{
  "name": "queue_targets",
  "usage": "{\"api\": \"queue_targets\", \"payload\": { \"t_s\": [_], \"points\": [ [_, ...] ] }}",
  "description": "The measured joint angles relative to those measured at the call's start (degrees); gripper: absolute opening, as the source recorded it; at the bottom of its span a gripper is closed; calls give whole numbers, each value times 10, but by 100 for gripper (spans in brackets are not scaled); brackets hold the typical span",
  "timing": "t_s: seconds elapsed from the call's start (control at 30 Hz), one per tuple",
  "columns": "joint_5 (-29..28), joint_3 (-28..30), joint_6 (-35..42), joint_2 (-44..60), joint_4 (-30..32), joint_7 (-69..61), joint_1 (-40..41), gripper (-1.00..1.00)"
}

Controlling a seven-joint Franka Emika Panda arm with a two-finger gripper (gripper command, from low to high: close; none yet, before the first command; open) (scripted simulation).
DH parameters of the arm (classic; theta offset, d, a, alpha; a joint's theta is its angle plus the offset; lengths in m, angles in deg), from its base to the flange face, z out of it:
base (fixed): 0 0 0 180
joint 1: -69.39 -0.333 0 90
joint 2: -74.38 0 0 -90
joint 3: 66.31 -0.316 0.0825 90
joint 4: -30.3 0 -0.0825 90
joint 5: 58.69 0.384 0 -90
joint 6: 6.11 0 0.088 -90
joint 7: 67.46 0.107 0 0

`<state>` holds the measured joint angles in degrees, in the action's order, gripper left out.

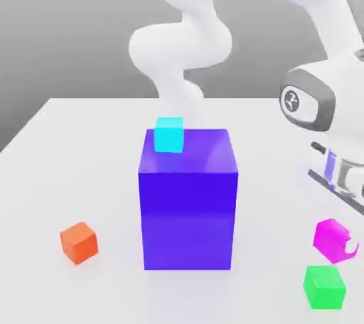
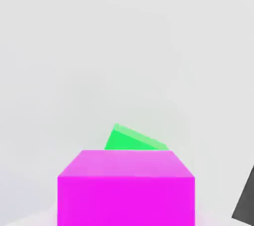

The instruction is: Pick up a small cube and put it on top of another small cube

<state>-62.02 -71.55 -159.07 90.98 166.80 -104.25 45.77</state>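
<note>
The small cube [image 1: 330, 238], glossy magenta, sits low at the exterior view's right, just behind the green cube [image 1: 325, 287]. My gripper [image 1: 345, 246] comes down from the white hand [image 1: 341, 173] and is shut on the small cube, with one pale fingertip [image 1: 350, 248] showing at the cube's right side. In the hand view the small cube [image 2: 126, 188] looms close, a dark shape [image 2: 246, 201] stands apart at the right edge, and the green cube [image 2: 133, 140] peeks out beyond it. Whether the magenta cube rests on the table or hangs just above it I cannot tell.
A big blue-violet block [image 1: 188, 202] stands mid-table with a cyan cube [image 1: 169, 134] on its top rear corner. An orange-red cube [image 1: 78, 242] lies at the exterior view's left front. The white table [image 1: 64, 166] runs on past the green cube.
</note>
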Motion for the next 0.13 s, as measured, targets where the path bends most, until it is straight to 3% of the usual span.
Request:
{"api": "queue_targets", "payload": {
  "t_s": [0.03, 0.13],
  "points": [
    [-4, 3, -17, 19, -1, 2, -2, 100],
    [-4, 3, -17, 19, -1, 2, -2, 100]
  ]
}}
